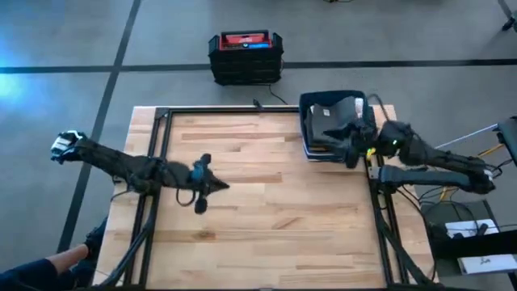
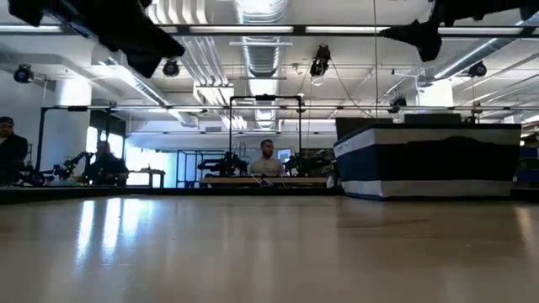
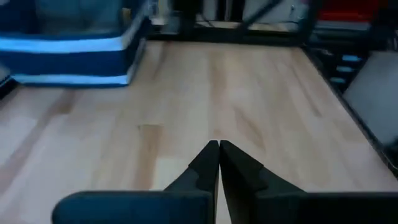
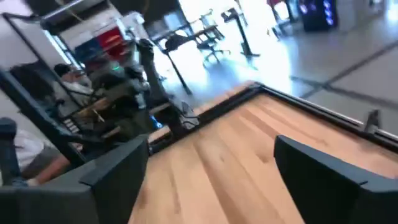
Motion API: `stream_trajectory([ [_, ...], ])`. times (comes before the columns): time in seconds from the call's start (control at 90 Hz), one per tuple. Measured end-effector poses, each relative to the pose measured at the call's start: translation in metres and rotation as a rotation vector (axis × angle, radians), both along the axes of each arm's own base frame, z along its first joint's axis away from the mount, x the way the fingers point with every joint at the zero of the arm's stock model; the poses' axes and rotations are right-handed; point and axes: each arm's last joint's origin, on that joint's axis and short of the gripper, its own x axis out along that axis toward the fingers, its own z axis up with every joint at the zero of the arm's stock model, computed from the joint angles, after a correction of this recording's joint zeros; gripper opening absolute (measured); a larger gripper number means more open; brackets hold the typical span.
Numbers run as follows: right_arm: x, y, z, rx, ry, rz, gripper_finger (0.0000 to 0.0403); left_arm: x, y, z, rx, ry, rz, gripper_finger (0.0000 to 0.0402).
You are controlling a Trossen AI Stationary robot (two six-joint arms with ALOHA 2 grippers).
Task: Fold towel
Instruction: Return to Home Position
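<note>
ok so the hard-to-see stuff first: the gray towel [image 1: 333,113] lies folded inside the blue bin [image 1: 304,121], which sits at the corner of the table [image 1: 266,218] on the right arm's side; that arm hangs over one side of the bin and covers part of what's in it, so I can't tell if anything lies under the gray; the low view only gives the bin's striped wall, nothing inside, and both arms are cut off at the top there; right gripper [image 1: 352,151] is over the bin's edge, fingers [image 4: 118,177] spread wide with nothing between them; left gripper [image 1: 216,186] is over the table's left middle, well apart from the bin, fingertips [image 3: 211,158] pressed together on nothing; black and red toolbox [image 1: 245,56] on the floor beyond the table; a person [image 2: 267,158] far behind is too small to say much about
</note>
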Motion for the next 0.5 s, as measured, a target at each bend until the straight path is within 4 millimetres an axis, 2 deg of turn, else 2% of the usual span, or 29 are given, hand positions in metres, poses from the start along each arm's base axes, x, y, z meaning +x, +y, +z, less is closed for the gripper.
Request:
stream_trajectory([
  [0.133,0.008,0.007,-0.017,-0.079,-0.003,0.06,0.024,-0.014,0.023,-0.006,-0.002,-0.053,0.111,0.0],
  [0.344,0.023,0.006,-0.062,-0.049,0.308,0.088,0.0142,-0.031,0.033,-0.026,-0.046,-0.079,0.172,0.0],
  [0.389,0.026,0.007,-0.064,-0.078,0.297,0.111,0.0119,-0.033,0.032,-0.029,-0.052,-0.104,0.172,0.0],
  [0.5,0.032,0.015,-0.067,-0.157,0.147,0.199,0.0046,-0.04,0.032,-0.039,-0.074,-0.175,0.174,0.0],
])
